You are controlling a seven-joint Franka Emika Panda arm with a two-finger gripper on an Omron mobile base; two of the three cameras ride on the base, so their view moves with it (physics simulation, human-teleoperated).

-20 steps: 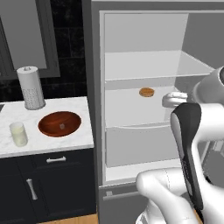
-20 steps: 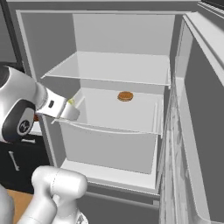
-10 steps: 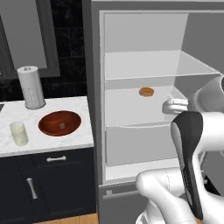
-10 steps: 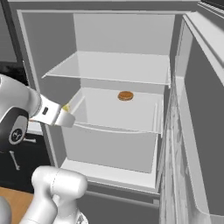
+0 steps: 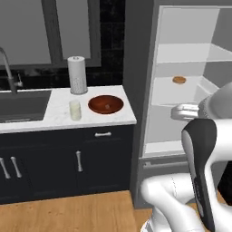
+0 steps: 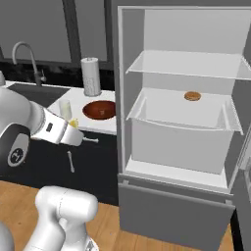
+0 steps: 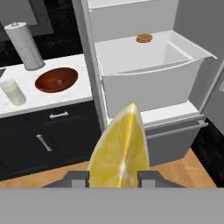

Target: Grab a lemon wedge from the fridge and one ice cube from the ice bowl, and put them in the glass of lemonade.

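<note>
A: Lemon wedge (image 7: 120, 151), position?
B: Pinched in the gripper (image 7: 113, 177), before the open fridge (image 6: 184, 122).
A: Containers?
B: Left of the fridge: ice bowl (image 5: 105, 104), ice cube inside; glass of lemonade (image 5: 75, 110), filled. Arm extended, held level.

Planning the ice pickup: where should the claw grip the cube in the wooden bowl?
Pinch the ice cube across two opposite sides, coming straight down: it lies near the middle of the shallow ice bowl, whose raised rim blocks a sideways approach.
</note>
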